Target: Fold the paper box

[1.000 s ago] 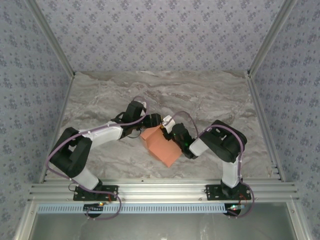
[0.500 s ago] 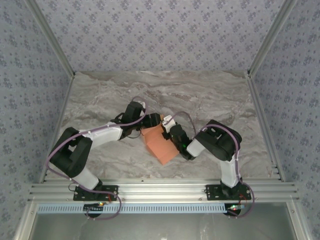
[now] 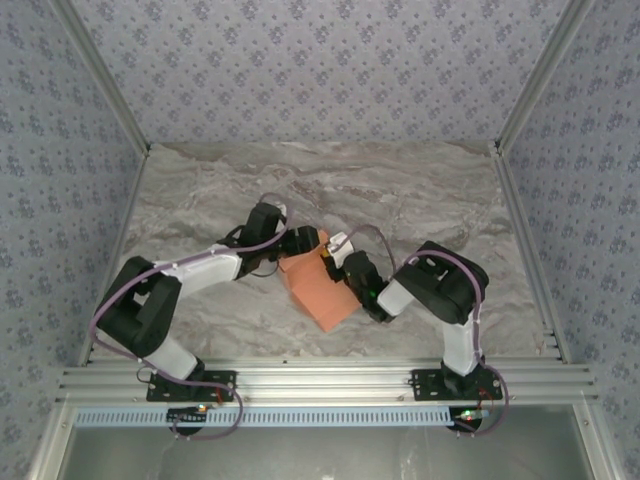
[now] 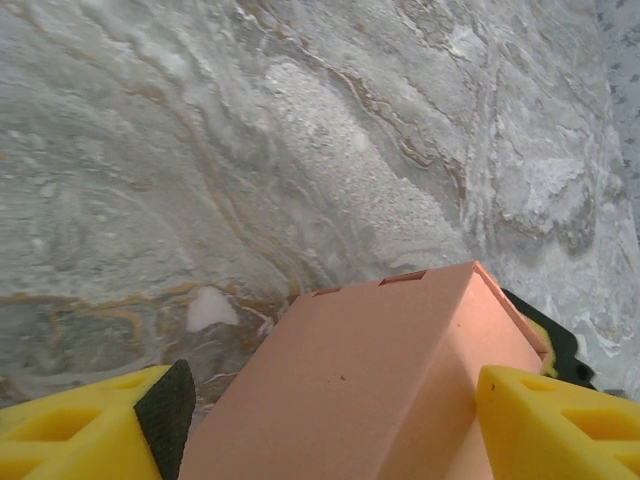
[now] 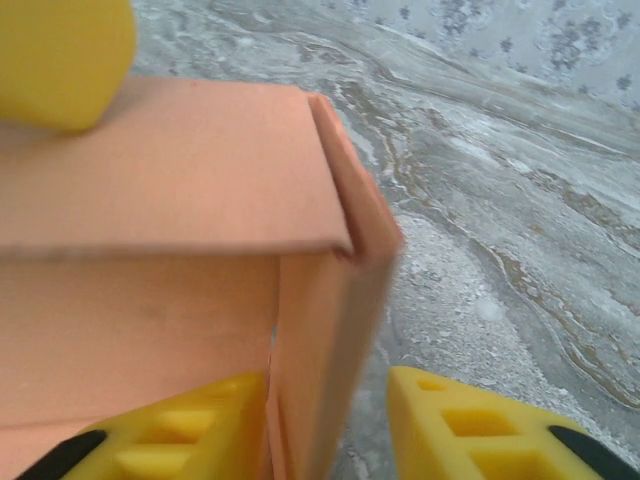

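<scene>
Right wrist: right claw apart astride paper box wall on marble table; left claw grip unclear.

**A:** Where does the overhead look from?

**B:** High behind the arms, tilted down and forward. I get the rail along the bottom of the frame, the whole table in the middle and the back wall on top. It's my far view.

**A:** And the wrists?

**B:** Both very near. My left one looks steeply down past the left gripper, with fingers in the lower corners and tabletop above. My right one looks flatter over the right gripper, with wall at upper right.

**A:** What do they share?

**B:** All three meet on the paper box, at the overhead's centre. The right view also catches a left finger at upper left.
</scene>
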Controlling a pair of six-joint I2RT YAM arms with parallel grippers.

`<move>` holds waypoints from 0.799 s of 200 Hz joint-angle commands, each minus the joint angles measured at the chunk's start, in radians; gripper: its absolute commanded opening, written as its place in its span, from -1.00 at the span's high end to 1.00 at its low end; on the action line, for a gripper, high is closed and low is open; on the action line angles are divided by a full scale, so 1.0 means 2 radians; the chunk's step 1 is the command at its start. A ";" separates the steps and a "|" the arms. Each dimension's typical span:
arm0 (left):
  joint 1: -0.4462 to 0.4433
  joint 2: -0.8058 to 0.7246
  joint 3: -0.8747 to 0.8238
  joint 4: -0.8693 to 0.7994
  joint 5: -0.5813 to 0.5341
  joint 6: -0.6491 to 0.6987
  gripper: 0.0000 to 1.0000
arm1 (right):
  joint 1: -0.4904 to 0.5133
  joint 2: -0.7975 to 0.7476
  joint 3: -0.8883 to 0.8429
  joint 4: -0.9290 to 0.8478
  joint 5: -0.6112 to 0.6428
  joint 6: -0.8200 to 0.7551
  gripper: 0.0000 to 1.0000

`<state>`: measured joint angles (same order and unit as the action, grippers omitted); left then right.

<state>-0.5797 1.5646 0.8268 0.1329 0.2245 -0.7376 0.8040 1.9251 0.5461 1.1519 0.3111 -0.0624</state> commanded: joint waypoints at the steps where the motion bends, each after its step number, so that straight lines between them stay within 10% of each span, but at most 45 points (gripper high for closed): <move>1: 0.011 -0.023 0.005 -0.042 -0.001 0.022 -0.58 | -0.004 -0.019 -0.017 0.017 -0.052 -0.007 0.13; 89: 0.044 -0.114 -0.004 -0.103 -0.011 0.050 -0.80 | -0.015 -0.137 -0.087 -0.017 -0.158 -0.033 0.01; 160: 0.055 -0.149 -0.044 -0.158 0.020 0.071 -0.81 | 0.118 -0.211 -0.086 -0.052 -0.134 -0.051 0.02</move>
<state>-0.4713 1.2873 0.7658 -0.1154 0.2359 -0.6281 0.9600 1.4704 0.3618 1.0428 0.0078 -0.1513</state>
